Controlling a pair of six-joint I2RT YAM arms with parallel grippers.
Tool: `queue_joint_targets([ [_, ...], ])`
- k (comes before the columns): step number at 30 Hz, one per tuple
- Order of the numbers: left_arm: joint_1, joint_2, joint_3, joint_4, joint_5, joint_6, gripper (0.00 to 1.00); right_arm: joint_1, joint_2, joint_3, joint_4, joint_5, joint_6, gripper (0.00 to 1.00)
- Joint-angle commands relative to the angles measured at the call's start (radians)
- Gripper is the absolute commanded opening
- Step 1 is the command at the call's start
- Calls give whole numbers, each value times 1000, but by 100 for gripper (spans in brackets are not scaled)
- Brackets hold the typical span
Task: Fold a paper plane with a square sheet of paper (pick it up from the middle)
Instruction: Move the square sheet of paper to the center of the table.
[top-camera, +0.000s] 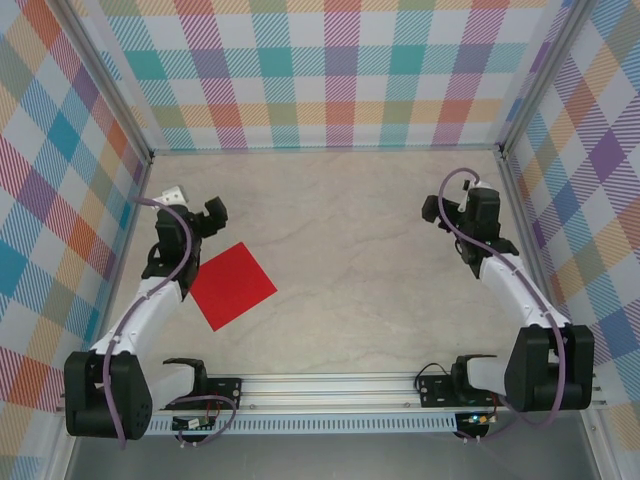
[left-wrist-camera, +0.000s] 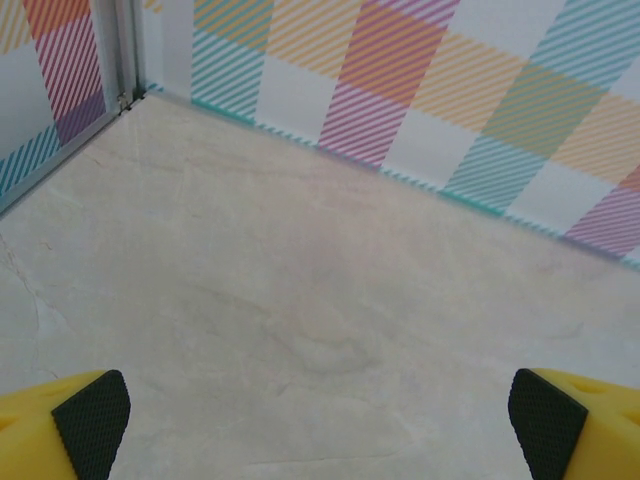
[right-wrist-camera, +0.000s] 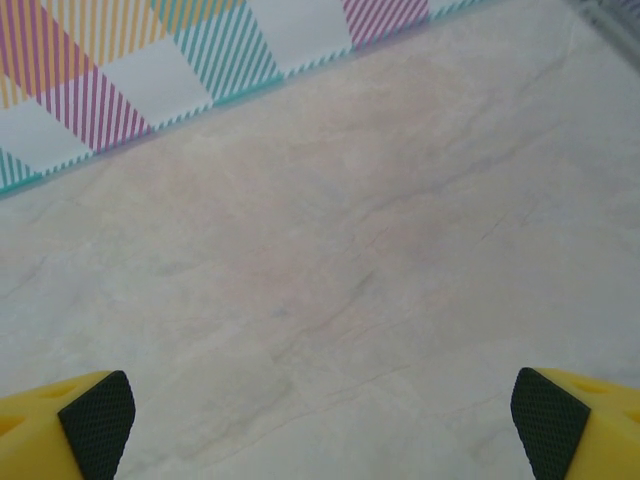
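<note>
1. The thin bright red square sheet of paper (top-camera: 233, 285) lies flat on the beige worktop (top-camera: 360, 250), near its left edge.
2. Left jaws: spread wide, empty.
3. Right jaws: spread wide, empty.

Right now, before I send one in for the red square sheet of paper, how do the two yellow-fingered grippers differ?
Position: the left gripper hangs just past the far corner of the red square sheet of paper; the right gripper sits by the right wall.
Arms: the left arm runs beside the sheet's left edge; the right arm is well clear of it.
Shared: both are open, nothing between their black pads.
</note>
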Motion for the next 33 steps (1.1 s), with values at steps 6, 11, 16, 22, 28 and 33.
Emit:
queue_joint_targets([
  [6,-4,-56,191,-480,47,-137,100,333,225,224,-285,6,136,100],
  [11,-2,-44,238,-557,44,-143,100,555,423,404,-336,95,121,100],
  [16,-1,-9,282,-606,22,-156,100,763,667,655,-436,221,79,100],
  [22,27,-3,301,-652,11,-184,100,904,885,908,-524,262,35,100],
  [28,72,-20,285,-657,13,-228,100,963,1058,1117,-625,273,6,100],
  [33,110,-36,267,-657,-2,-259,100,990,1160,1235,-686,281,-25,100],
])
